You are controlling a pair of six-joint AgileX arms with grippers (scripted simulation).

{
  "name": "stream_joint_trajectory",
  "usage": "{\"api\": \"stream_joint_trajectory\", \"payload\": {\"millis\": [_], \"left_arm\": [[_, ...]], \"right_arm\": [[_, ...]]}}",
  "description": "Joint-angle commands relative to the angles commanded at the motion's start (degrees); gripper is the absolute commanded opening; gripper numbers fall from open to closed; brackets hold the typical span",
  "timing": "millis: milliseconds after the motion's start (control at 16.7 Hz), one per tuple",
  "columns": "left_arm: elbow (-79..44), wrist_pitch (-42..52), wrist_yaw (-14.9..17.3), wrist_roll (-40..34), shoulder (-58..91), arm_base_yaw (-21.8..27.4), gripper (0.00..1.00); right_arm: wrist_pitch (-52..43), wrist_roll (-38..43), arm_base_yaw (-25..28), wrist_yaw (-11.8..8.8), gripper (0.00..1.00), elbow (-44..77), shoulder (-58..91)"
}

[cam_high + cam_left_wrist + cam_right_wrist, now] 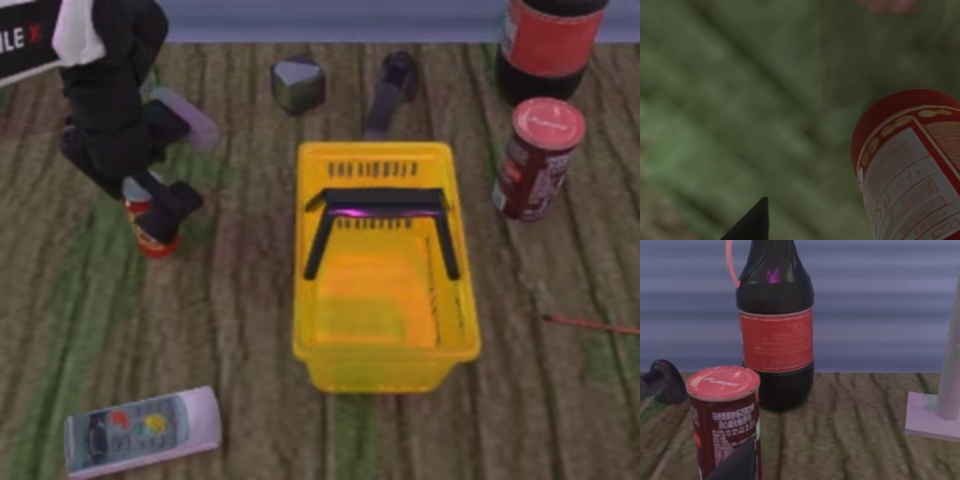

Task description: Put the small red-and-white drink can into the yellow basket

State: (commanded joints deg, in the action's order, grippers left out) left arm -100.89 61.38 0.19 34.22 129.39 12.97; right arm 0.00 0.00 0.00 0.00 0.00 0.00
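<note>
The small red-and-white drink can [157,240] stands upright at the table's left, mostly covered from above by my left arm. My left gripper [155,207] hangs over it, open, with its dark fingers either side of the can's top. In the left wrist view the can [910,170] is close by, and one dark fingertip [756,224] stands apart from it with a clear gap. The yellow basket [385,375] sits in the middle with its black handles folded across it. My right arm is outside the top view. Only one of its fingertips [740,460] shows, and the gripper holds nothing.
A larger dark-red canister [538,160] and a big dark bottle [548,45] stand at the right back. A pale bottle with a printed label lies front left. A grey block [297,83], a dark tool [392,90] and a pale flat piece [185,115] lie behind the basket.
</note>
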Motion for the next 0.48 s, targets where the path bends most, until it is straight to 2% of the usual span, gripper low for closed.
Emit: {"api": "stream_joint_trajectory", "payload": {"millis": [480], "left_arm": [[0.00, 0.00, 0.00, 0.00, 0.00, 0.00, 0.17]], "right_arm": [[0.00, 0.00, 0.00, 0.00, 1.00, 0.00, 0.00]]}}
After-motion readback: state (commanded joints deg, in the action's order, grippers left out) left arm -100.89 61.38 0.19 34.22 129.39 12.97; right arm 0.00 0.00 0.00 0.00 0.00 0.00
